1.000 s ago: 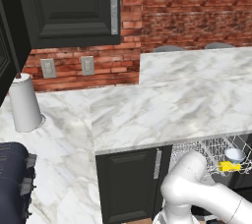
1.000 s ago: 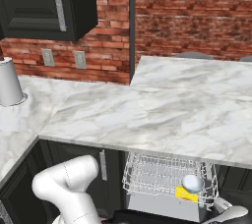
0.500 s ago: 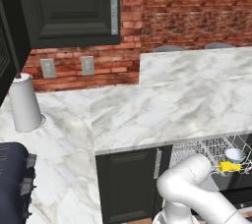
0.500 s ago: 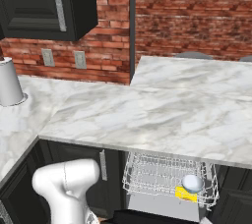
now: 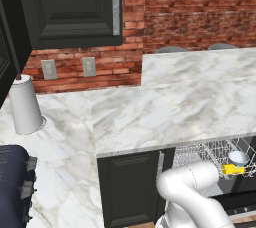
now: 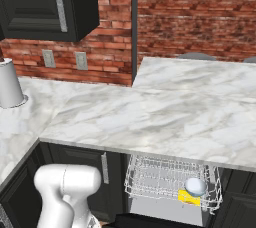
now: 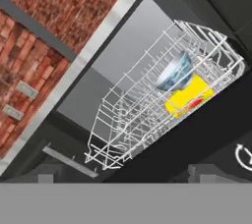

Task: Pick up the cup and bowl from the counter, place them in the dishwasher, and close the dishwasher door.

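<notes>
The white marble counter (image 6: pixel 165 112) stands above the dishwasher's white wire rack (image 6: pixel 172 184); at the rack's right corner sit a small blue-grey bowl (image 6: pixel 195 187) and a yellow cup (image 6: pixel 188 198). Jaws spread, empty: sweep wide beneath the dark door and lift evenly.

the white marble counter (image 5: pixel 165 107) runs in an l under the brick wall. a white paper towel roll (image 5: pixel 25 104) stands near its left edge by the wall, and a dark blue appliance (image 5: pixel 12 187) sits at its front left corner. below its front edge, the pulled-out wire rack (image 6: pixel 172 182) carries the bowl (image 6: pixel 195 186) and a yellow cup (image 6: pixel 188 198) at its right end.
</notes>
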